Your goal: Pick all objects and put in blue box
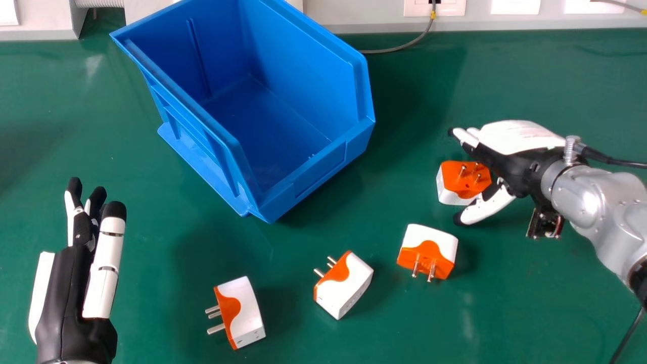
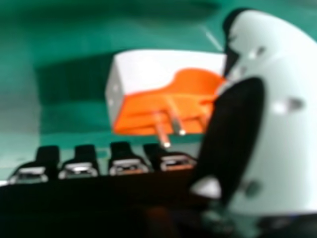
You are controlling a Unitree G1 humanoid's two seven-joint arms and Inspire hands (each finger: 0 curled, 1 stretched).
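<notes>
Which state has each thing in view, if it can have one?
Blue box: open-topped, no adapter visible inside.
Leftmost adapter: outside box, prongs pointing left.
Second adapter from left: outside box, prongs toward box.
Third adapter from left: outside box, prongs toward robot.
Rightmost adapter: outside box, prongs up, beneath right hand.
Left hand: open, holding nothing.
Right hand: open around rightmost adapter.

My left hand [image 1: 63, 298] and right hand [image 1: 513, 151] are black and white, the fingers [image 1: 107, 253] black-tipped (rather smart, I think). My right forearm [image 1: 594, 199] is silver, rounded and shiny; a black cable [image 1: 619, 162] meets a metal fitting [image 1: 571, 150].
</notes>
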